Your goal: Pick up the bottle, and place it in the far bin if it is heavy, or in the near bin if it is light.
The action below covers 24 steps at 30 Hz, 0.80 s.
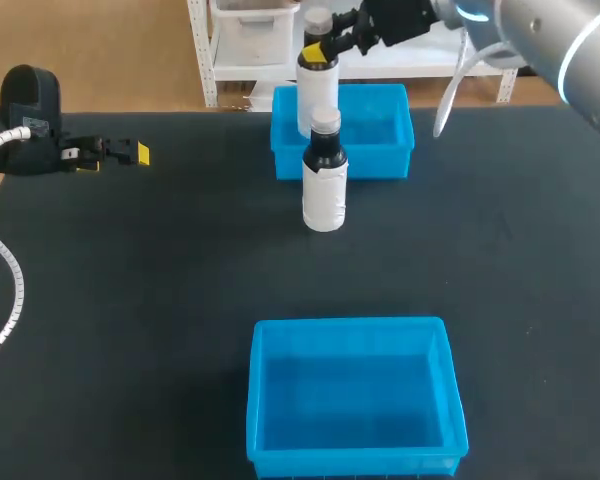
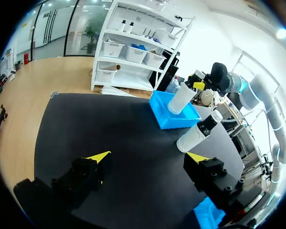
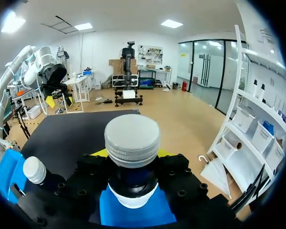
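Note:
Two white bottles with dark necks and grey caps are in view. My right gripper (image 1: 330, 45) is shut on the neck of one bottle (image 1: 317, 90), which hangs upright over the blue far bin (image 1: 385, 150). The right wrist view shows this bottle's cap (image 3: 132, 138) between the fingers of the right gripper (image 3: 132, 153), with the far bin (image 3: 133, 212) below. The other bottle (image 1: 324, 185) stands on the table just in front of the far bin. My left gripper (image 1: 120, 153) rests open and empty at the table's far left, well away from both bottles.
The blue near bin (image 1: 450, 400) sits at the front middle of the black table, with nothing in it. In the left wrist view, ahead of the left gripper (image 2: 148, 157), are the standing bottle (image 2: 198, 133), the held bottle (image 2: 181, 98) and the far bin (image 2: 174, 114).

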{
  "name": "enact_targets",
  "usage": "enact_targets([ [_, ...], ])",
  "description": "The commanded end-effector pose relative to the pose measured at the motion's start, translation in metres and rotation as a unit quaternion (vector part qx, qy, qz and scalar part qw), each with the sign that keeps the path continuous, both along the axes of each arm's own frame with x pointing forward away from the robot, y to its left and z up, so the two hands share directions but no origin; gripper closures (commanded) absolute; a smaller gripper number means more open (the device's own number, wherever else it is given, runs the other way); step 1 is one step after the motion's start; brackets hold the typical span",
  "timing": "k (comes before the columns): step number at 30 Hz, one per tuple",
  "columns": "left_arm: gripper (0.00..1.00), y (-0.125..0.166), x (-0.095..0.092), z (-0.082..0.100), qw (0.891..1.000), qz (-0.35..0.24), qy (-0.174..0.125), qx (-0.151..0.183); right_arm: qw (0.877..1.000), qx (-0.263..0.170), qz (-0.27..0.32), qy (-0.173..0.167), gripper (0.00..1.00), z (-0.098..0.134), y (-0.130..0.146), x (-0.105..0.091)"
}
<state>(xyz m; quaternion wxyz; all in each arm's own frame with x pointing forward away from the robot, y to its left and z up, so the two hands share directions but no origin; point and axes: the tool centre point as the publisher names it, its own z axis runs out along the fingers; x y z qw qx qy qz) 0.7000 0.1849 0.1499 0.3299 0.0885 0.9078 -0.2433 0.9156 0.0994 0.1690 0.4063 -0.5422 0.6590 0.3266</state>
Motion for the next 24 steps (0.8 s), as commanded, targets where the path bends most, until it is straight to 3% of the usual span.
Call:
enact_targets([
  [1, 0.00, 0.000, 0.000, 0.000, 1.000, 0.000, 0.000, 0.000, 0.996, 0.008, 0.078, 0.040, 1.00, -0.012, 0.010, 0.020],
  [22, 0.00, 0.000, 0.000, 0.000, 1.000, 0.000, 0.000, 0.000, 0.994, 0.015, 0.081, 0.072, 1.00, -0.050, 0.015, 0.019],
  [24, 0.00, 0.000, 0.000, 0.000, 1.000, 0.000, 0.000, 0.000, 0.994, 0.015, 0.081, 0.075, 0.72, -0.052, 0.014, 0.019],
])
